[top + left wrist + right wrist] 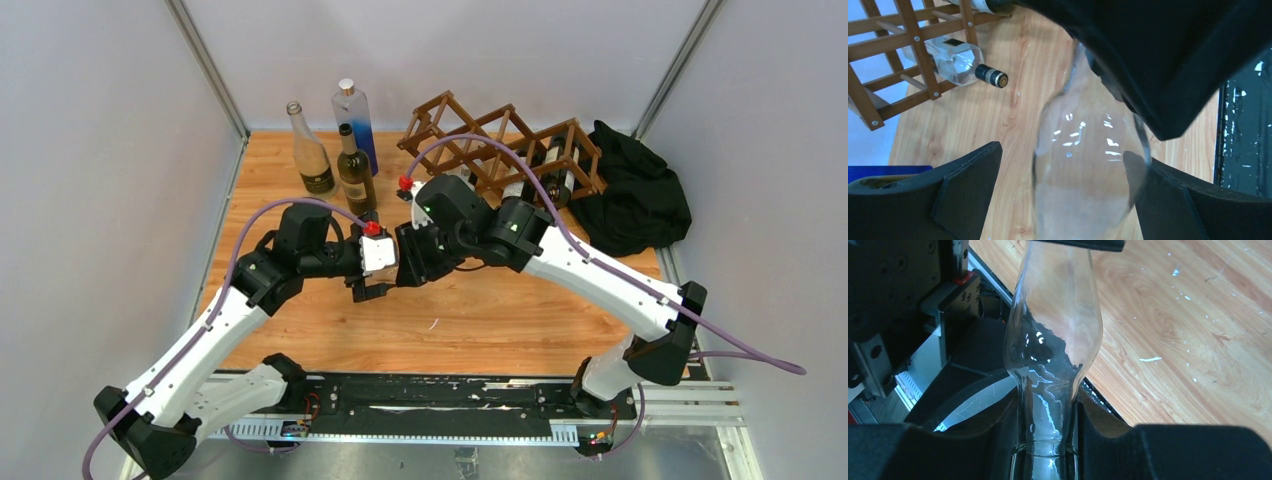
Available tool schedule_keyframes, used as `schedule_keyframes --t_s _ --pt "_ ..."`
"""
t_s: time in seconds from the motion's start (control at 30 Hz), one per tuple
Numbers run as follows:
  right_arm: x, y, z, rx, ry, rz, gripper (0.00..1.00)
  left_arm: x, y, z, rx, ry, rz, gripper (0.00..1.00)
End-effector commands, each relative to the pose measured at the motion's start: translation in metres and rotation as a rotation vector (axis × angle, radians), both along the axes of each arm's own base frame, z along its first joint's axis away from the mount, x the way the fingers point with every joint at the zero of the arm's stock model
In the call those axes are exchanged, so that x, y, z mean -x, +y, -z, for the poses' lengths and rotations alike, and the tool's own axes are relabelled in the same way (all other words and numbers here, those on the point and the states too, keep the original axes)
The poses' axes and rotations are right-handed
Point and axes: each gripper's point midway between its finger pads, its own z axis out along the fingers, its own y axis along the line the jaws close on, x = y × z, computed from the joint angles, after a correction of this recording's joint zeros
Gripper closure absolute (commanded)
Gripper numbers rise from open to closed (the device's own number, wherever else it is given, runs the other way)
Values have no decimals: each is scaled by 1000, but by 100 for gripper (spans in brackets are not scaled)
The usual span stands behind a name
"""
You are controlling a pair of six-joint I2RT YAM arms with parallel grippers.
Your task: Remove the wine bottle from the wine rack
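Right gripper (1048, 432) clamps the neck of the clear wine bottle (1055, 330), off the wine rack (500, 140), while the left gripper (1068, 195) gapes around its body, likely for a handover.

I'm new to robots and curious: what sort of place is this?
Probably a robot test cell: two white-and-black robot arms bolted at the edge of a light wooden table, plain grey walls closing it in, and a brown wooden lattice wine rack as a prop.
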Motion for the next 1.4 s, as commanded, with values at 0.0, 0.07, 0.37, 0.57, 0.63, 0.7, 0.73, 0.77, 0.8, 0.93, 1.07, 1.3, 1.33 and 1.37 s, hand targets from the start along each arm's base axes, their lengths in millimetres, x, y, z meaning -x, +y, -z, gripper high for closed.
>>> schedule_keyframes --t_s 0.0,0.07,0.37,0.57,0.63,0.7,0.73,0.77,0.8,0.93,1.07,1.3,1.33,1.37 --pt "8 17 -26 -92 -34 -58 100 -5 0 -7 21 -75 -12 5" --pt "8 19 -26 -99 -34 -58 100 -4 0 -10 32 -86 -8 16" --pt "-3 5 -42 -154 -147 -2 13 -12 5 -23 89 -120 -97 100" --pt "-18 -46 -53 -248 -263 120 7 -16 -3 -53 247 26 -183 100" --pt "-19 -56 -47 -262 -273 136 6 -16 -7 -63 303 90 -196 100" --pt "-17 -64 -47 -299 -296 135 6 -17 -12 -73 368 189 -212 100" --pt "-15 -67 -46 -310 -306 130 5 -18 -14 -80 399 219 -214 100" --pt "-13 -69 -47 -328 -318 122 5 -19 -16 -90 432 250 -213 100" --pt "-11 -68 -43 -337 -319 103 5 -20 -18 -98 465 276 -213 100" --pt "-3 -54 -39 -405 -339 18 4 -14 -28 -134 586 403 -152 100" --pt "0 -34 -44 -479 -364 -79 4 3 -38 -156 645 544 -68 100" --pt "-3 2 -59 -606 -370 -161 3 20 -38 -174 688 600 -13 100" --pt "-4 6 -58 -617 -365 -166 3 22 -37 -176 692 603 -5 100" --pt "-5 9 -56 -627 -357 -169 3 25 -37 -178 698 608 6 100"
